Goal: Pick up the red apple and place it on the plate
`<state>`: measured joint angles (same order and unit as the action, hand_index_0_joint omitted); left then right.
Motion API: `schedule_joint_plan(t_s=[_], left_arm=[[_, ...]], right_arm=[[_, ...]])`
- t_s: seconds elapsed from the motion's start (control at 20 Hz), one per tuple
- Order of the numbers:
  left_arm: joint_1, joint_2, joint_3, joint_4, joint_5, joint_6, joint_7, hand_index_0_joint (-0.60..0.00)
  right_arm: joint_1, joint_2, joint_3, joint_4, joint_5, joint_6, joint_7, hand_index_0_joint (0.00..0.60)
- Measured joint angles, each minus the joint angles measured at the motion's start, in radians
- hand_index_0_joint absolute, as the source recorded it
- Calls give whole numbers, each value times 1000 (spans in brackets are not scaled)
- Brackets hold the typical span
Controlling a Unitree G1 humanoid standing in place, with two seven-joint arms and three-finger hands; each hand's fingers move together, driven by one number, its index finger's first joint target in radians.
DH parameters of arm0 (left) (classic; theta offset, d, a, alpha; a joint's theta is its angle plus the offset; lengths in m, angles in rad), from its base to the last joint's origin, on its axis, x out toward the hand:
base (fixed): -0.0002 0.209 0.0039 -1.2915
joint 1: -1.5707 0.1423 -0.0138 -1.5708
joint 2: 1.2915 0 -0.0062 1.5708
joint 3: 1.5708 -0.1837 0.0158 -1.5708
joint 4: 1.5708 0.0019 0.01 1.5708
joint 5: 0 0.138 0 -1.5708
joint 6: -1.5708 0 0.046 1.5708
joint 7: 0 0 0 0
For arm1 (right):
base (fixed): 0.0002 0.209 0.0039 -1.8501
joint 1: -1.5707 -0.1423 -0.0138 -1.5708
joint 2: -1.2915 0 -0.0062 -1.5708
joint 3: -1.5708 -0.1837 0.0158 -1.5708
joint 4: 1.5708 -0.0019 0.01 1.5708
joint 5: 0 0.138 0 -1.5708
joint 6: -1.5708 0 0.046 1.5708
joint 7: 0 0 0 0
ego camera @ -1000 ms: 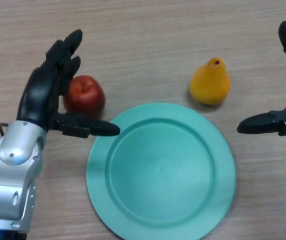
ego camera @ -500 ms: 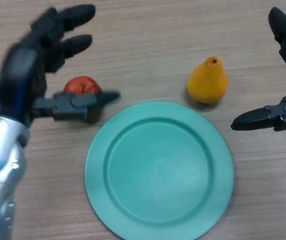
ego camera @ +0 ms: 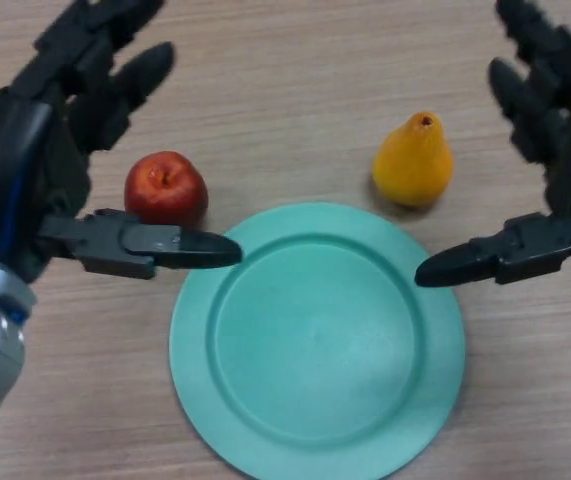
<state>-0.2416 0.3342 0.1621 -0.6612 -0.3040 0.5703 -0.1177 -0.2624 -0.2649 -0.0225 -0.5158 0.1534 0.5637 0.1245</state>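
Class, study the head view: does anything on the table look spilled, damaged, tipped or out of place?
Nothing stands out. The red apple sits stem-up on the wooden table, just left of the empty green plate. The yellow pear stands upright behind the plate. The left hand and right hand are open, holding nothing.

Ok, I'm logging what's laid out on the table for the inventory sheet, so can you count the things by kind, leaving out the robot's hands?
Apple: 1
Pear: 1
Plate: 1
Total: 3
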Motion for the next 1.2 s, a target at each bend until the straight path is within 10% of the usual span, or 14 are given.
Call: schedule_joint_plan(t_s=[0.6,1.2], left_arm=[[-14,-68,-100,393,302,-403,53,0],[49,-156,-285,447,405,-519,232,0]], right_arm=[[-4,-38,-61,487,0,-539,158,0],[142,-48,-124,481,96,-623,240,0]])
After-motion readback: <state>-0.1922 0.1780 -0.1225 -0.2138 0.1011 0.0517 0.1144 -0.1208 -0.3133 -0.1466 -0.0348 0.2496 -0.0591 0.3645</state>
